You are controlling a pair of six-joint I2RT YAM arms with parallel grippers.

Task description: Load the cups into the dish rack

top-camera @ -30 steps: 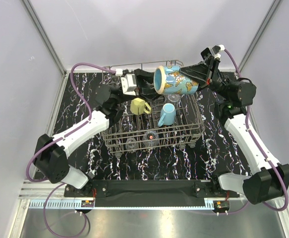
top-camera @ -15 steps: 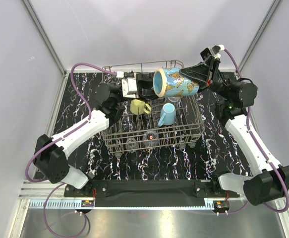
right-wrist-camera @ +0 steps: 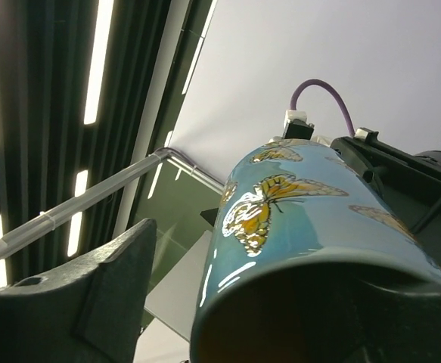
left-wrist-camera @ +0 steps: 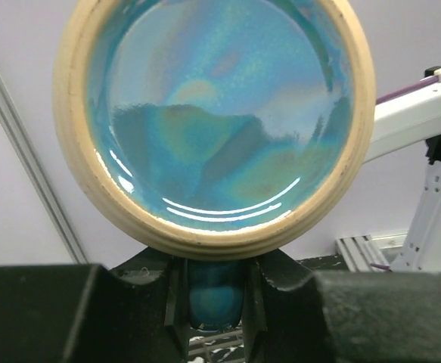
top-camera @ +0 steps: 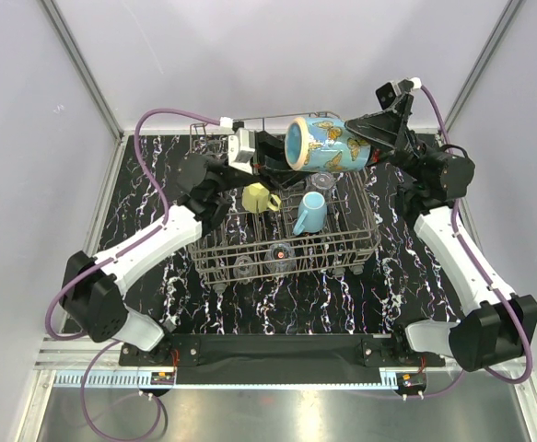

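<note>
A teal-blue cup with orange butterflies (top-camera: 328,145) hangs on its side in the air above the back of the dish rack (top-camera: 369,235). My left gripper (top-camera: 285,166) is shut on its handle. In the left wrist view the handle (left-wrist-camera: 214,299) sits pinched between the jaws, and the cup's cream-rimmed mouth (left-wrist-camera: 214,113) faces the camera. My right gripper (top-camera: 371,138) is open at the cup's base. In the right wrist view its left finger (right-wrist-camera: 107,295) stands clear of the cup's wall (right-wrist-camera: 311,227); the other finger is hidden.
In the rack stand a yellow mug (top-camera: 261,197), a light blue mug (top-camera: 310,214) and two clear glasses (top-camera: 280,255) (top-camera: 243,267) near its front. The rack rests on a black marbled mat (top-camera: 148,198) between white walls.
My right gripper has opened off the cup's base. The cup, held by my left gripper, has turned slightly.
</note>
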